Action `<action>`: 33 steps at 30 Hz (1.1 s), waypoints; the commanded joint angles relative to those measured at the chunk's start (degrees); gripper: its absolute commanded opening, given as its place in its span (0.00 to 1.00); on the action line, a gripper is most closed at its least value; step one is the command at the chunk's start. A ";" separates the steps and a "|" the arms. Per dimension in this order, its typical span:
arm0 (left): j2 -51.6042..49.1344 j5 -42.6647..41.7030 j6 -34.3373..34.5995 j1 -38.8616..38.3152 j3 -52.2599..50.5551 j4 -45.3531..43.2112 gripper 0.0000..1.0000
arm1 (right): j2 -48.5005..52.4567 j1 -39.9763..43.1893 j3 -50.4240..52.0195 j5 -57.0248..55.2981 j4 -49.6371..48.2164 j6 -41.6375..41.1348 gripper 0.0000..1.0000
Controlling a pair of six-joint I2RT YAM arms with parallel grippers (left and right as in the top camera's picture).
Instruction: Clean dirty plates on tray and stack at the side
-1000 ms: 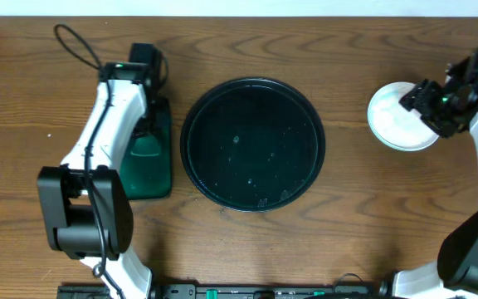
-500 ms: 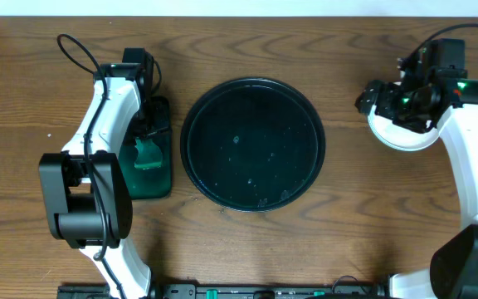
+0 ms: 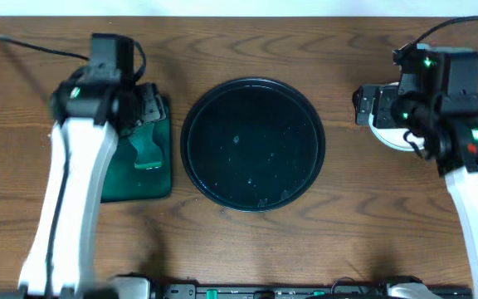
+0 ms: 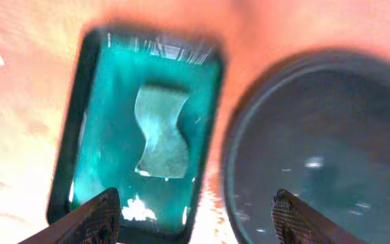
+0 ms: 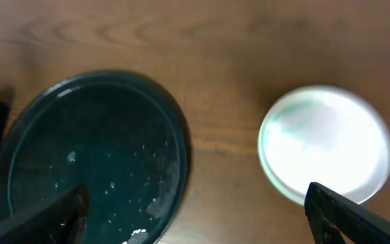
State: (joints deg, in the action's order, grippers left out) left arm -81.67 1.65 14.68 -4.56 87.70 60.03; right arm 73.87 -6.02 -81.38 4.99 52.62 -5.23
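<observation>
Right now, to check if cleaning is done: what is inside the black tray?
No plates: the black tray holds only a few pale specks. The white plates sit beside it; how many are stacked cannot be told.

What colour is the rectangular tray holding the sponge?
The rectangular tray is teal-green, clearest in the left wrist view.

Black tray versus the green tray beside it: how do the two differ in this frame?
The black tray is round; the green tray is rectangular. The black tray is clearly the larger of the two. The black tray holds nothing but a few pale specks, while the green tray holds a sponge. Both have raised rims and lie flat on the wooden table, side by side with a narrow gap between them.
</observation>
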 commanded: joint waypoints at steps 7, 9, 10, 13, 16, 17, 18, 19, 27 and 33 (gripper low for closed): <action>25.55 0.07 -2.19 -6.47 1.11 1.68 0.74 | -11.26 -2.38 -1.11 -4.98 -1.25 7.78 0.99; 31.56 0.17 -2.14 -7.06 1.11 1.81 0.80 | -12.92 -2.38 -1.11 -4.98 -1.38 8.09 0.99; 34.23 0.55 -1.81 -7.04 1.11 1.81 0.80 | -13.53 -2.38 -1.11 -4.98 -1.38 8.09 0.99; 41.42 3.28 -0.83 -7.04 1.11 1.77 0.81 | -14.47 -2.34 -1.11 -4.98 -1.38 8.09 0.99; 46.80 5.20 -0.68 -7.04 1.09 1.92 0.81 | -14.69 -2.32 -1.11 -4.96 -1.16 8.07 0.99; 48.06 5.49 -0.68 -7.04 1.09 2.12 0.81 | -14.69 -2.32 -1.11 -4.92 -0.98 8.07 0.99; 49.13 5.49 -0.68 -7.04 1.09 2.38 0.81 | -14.60 -2.32 -1.11 -4.92 -0.87 8.07 0.99; 49.92 5.49 -0.68 -7.04 1.09 2.64 0.81 | -14.40 -2.32 -1.09 -4.94 -0.63 8.07 0.99; 50.71 5.49 -0.70 -7.04 0.70 3.82 0.81 | -13.57 -2.32 -1.07 -4.72 2.01 8.07 0.99; 50.71 5.44 -0.68 -7.04 0.66 5.95 0.81 | -13.53 -2.32 -1.07 -4.52 4.61 8.04 0.99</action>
State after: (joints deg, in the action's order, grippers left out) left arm -30.44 6.39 13.52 -11.38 88.68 64.99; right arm 60.27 -7.68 -81.65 0.56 56.84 2.13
